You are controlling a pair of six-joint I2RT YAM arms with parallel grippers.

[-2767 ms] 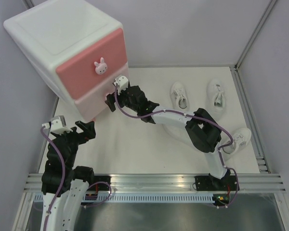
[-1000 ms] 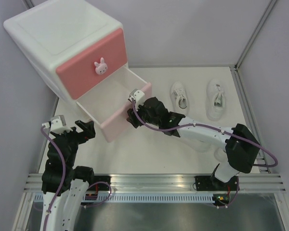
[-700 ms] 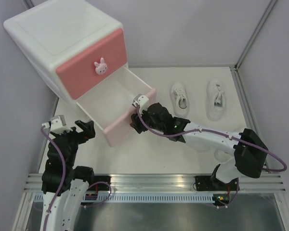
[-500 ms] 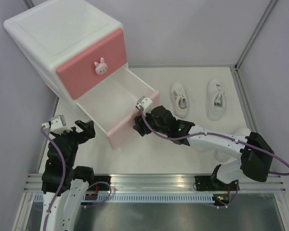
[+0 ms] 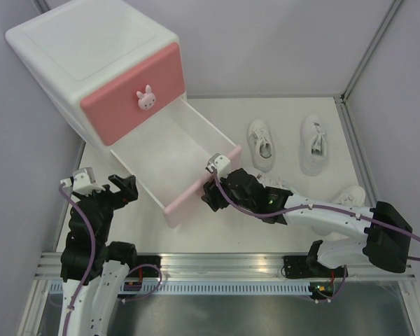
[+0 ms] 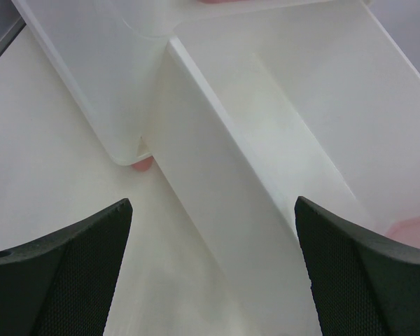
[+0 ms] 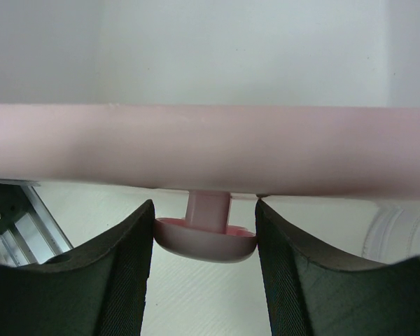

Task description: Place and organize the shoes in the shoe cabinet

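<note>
The shoe cabinet (image 5: 91, 49) stands at the back left, its dark pink upper drawer shut. Its pale pink lower drawer (image 5: 169, 150) is pulled far out and looks empty. My right gripper (image 5: 211, 194) is shut on the lower drawer's knob (image 7: 205, 236), its fingers (image 7: 126, 273) pressed on both sides of it. Four white shoes show: one (image 5: 261, 144) right of the drawer, one (image 5: 313, 143) further right, two (image 5: 348, 198) partly hidden behind my right arm. My left gripper (image 5: 123, 189) is open and empty left of the drawer, whose side wall (image 6: 217, 175) fills its view.
A metal rail (image 5: 224, 262) runs along the table's near edge. Grey walls (image 5: 399, 105) close in the left, back and right sides. The cabinet's pink foot (image 6: 143, 164) rests on the white table.
My right gripper has pulled the lower drawer out toward the near edge, from shut to far open. The left arm has not moved.
</note>
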